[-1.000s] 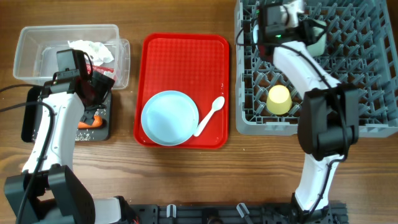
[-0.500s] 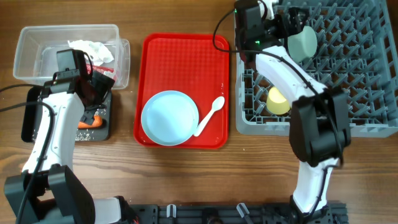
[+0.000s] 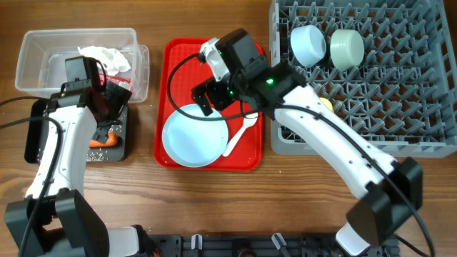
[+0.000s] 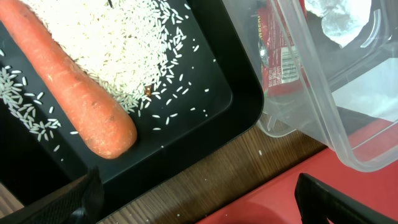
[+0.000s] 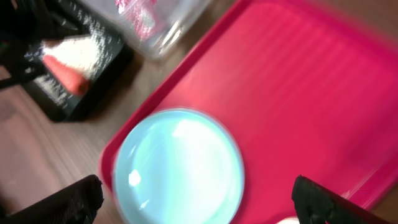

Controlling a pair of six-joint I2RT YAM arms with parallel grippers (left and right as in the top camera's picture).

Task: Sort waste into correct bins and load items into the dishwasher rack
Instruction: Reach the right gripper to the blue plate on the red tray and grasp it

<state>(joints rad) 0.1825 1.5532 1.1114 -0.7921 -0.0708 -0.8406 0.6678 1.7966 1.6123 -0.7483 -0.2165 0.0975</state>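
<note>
the waste looks split by kind: the carrot and loose rice lie in the black tray, while the wrapper and tissue sit in the clear tub just beside it, at the upper left of the overhead frame. that reads as food in one bin and dry rubbish in the other. in the rack, upper right, two bowls stand on edge side by side between the pegs, likely so the pegs prop them up. a sliver of yellow beside the right arm is probably the cup, though most of it is hidden.

the plate and spoon lie on the red tray in the middle, the spoon just beside the plate's right rim. these look like the items not yet loaded.

the right arm runs from the lower right corner diagonally up and left, crossing the rack's lower left corner, with its wrist tipped down over the red tray. the right gripper hangs above the plate with its fingers spread wide and nothing between them. i judge it is lining up for the plate. the left arm rises from the lower left of the table and bends inward. the left gripper hovers over the seam between black tray and tub, fingers far apart, holding nothing.
</note>
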